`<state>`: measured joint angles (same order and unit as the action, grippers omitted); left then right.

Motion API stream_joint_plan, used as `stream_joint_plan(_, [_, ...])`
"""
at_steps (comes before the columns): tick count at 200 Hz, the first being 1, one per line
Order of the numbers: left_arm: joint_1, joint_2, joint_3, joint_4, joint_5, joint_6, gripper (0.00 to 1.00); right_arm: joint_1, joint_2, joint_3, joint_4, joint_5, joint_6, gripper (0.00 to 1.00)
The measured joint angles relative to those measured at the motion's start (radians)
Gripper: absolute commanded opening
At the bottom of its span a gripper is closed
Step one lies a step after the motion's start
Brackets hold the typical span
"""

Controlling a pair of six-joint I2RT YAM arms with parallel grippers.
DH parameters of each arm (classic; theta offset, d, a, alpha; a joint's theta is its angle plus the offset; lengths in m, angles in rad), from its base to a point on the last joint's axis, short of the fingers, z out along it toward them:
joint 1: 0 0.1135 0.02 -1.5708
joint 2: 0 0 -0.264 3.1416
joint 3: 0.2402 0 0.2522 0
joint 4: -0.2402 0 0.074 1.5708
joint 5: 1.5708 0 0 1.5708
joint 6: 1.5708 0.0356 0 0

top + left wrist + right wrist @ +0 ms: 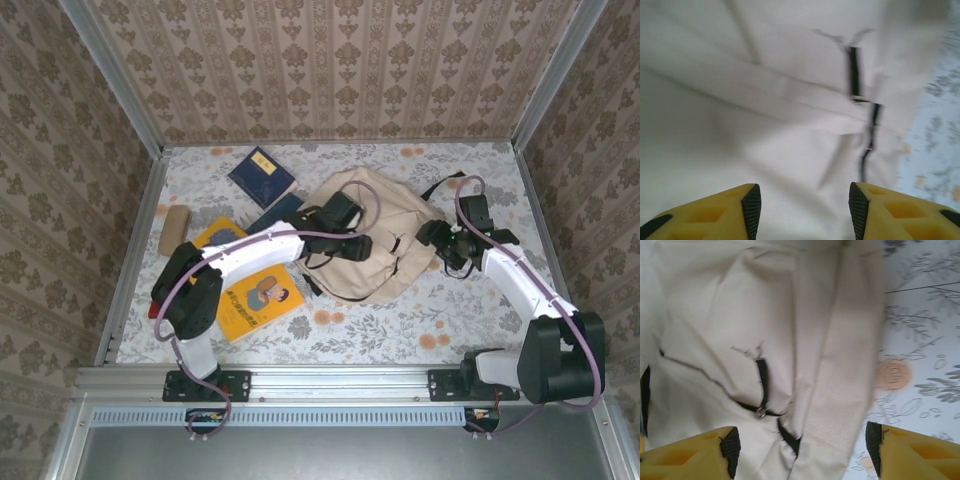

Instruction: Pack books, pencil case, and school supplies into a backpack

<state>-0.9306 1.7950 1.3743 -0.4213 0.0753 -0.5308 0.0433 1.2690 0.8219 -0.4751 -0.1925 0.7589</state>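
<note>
The beige backpack [385, 225] lies flat in the middle of the table. My left gripper [348, 242] hovers over its left part; in the left wrist view the gripper [805, 210] is open above plain backpack fabric [765, 100], with a black zip pull [854, 75] further ahead. My right gripper [438, 240] is at the bag's right edge; in its wrist view the gripper [802, 445] is open, straddling the backpack's side [840, 390] near black zip pulls [761, 385]. Two navy books [262, 176] [275, 212], two yellow books [258, 300] [215, 233] and the tan pencil case [173, 230] lie to the left.
A flowered cloth [400, 320] covers the table, with patterned walls on three sides. A black backpack strap [440, 185] trails toward the back right. My left arm [250, 250] crosses above the yellow books.
</note>
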Motion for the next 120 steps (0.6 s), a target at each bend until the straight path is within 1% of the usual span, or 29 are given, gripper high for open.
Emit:
stream_joint_plan(16, [-0.058,0.038,0.069,-0.006,-0.011,0.000,0.47,-0.034,0.002,-0.019,-0.001,-0.008,0.000,0.68])
stream_joint_plan(32, [-0.098,0.103,0.146,-0.014,-0.014,0.000,0.45,-0.067,0.002,-0.034,0.003,-0.026,0.000,0.67])
stream_joint_plan(54, [-0.127,0.198,0.224,-0.019,-0.018,-0.001,0.42,-0.106,0.002,-0.060,0.011,-0.055,0.000,0.66])
stream_joint_plan(61, [-0.134,0.229,0.245,-0.025,-0.018,-0.003,0.40,-0.116,0.002,-0.068,0.014,-0.063,0.000,0.66])
stream_joint_plan(67, [-0.138,0.256,0.260,-0.029,-0.019,-0.007,0.36,-0.124,0.002,-0.074,0.018,-0.072,0.000,0.65])
stream_joint_plan(77, [-0.143,0.296,0.284,-0.037,-0.020,-0.021,0.33,-0.134,0.002,-0.080,0.023,-0.083,0.000,0.65])
stream_joint_plan(89, [-0.148,0.336,0.306,-0.049,-0.020,-0.035,0.33,-0.140,0.002,-0.085,0.029,-0.095,0.000,0.65])
stream_joint_plan(102, [-0.148,0.365,0.317,-0.051,-0.020,-0.055,0.34,-0.144,0.002,-0.092,0.035,-0.108,0.000,0.66])
stream_joint_plan(120, [-0.148,0.385,0.318,-0.051,-0.020,-0.080,0.35,-0.144,0.003,-0.104,0.046,-0.121,-0.002,0.65])
